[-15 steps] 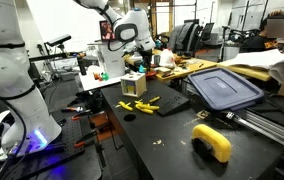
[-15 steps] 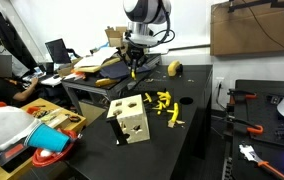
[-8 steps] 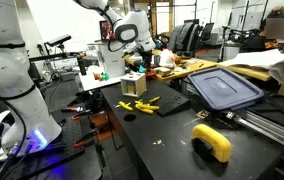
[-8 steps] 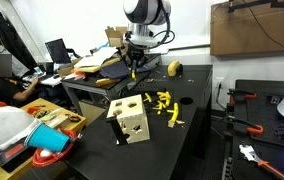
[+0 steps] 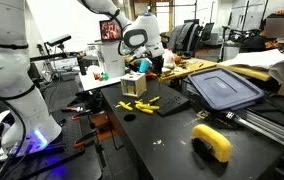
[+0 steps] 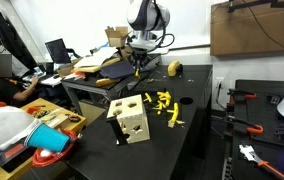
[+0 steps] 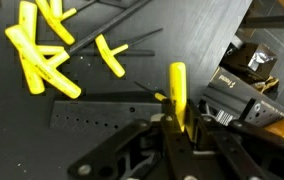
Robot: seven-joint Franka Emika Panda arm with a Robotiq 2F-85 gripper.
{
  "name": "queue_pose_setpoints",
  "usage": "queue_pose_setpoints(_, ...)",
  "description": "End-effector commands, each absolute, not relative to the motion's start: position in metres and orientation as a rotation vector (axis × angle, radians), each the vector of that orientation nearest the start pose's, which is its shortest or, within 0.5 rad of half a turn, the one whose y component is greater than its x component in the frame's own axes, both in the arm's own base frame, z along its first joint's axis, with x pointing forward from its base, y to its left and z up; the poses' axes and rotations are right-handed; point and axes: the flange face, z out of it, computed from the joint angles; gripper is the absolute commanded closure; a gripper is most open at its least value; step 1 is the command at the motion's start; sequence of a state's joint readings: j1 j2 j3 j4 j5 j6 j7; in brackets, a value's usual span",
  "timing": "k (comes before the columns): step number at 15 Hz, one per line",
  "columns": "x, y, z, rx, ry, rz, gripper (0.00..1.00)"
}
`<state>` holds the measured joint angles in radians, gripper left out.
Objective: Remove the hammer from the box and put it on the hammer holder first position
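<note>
My gripper (image 7: 177, 125) is shut on the hammer (image 7: 177, 85), a yellow-handled tool with a thin dark shaft; the handle sticks up between the fingers. In both exterior views the gripper (image 5: 144, 64) (image 6: 139, 64) hangs above the black table, beyond the tan box (image 5: 134, 84) (image 6: 130, 121), which has holes in its sides. Below the gripper, a black strip with rows of small holes (image 7: 97, 112) lies flat; it looks like the hammer holder. Several more yellow-handled tools (image 7: 47, 50) (image 6: 164, 104) lie loose on the table beside it.
A large dark-blue bin lid (image 5: 222, 88) sits on the table. A yellow curved object (image 5: 212, 142) lies near the table's front. A red dish and a blue cup (image 6: 47, 148) sit on a side bench. A cluttered desk (image 6: 97, 65) stands behind the arm.
The arm has shifted sideways with the hammer still in its grip. The jaws stayed shut.
</note>
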<state>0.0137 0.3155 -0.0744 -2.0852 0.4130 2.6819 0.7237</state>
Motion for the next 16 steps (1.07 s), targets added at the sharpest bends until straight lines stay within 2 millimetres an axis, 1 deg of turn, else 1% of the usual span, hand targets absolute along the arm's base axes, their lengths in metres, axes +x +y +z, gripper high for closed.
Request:
queue_pose_setpoints(1, 0.617, -0.095, 0.299, -2.281, 1.695, -0.269, 0.96)
queue_pose_setpoints(4, 0.618, -0.128, 0.291, -2.201, 1.802, -0.267, 0.96)
queue_pose_setpoints(6, 0.616, -0.144, 0.287, -2.161, 1.856, -0.252, 0.96)
queue_pose_setpoints(12, 0.597, -0.170, 0.284, -2.046, 1.942, -0.179, 0.96)
queue_pose_setpoints(16, 0.586, -0.182, 0.286, -1.970, 1.962, -0.172, 0.96)
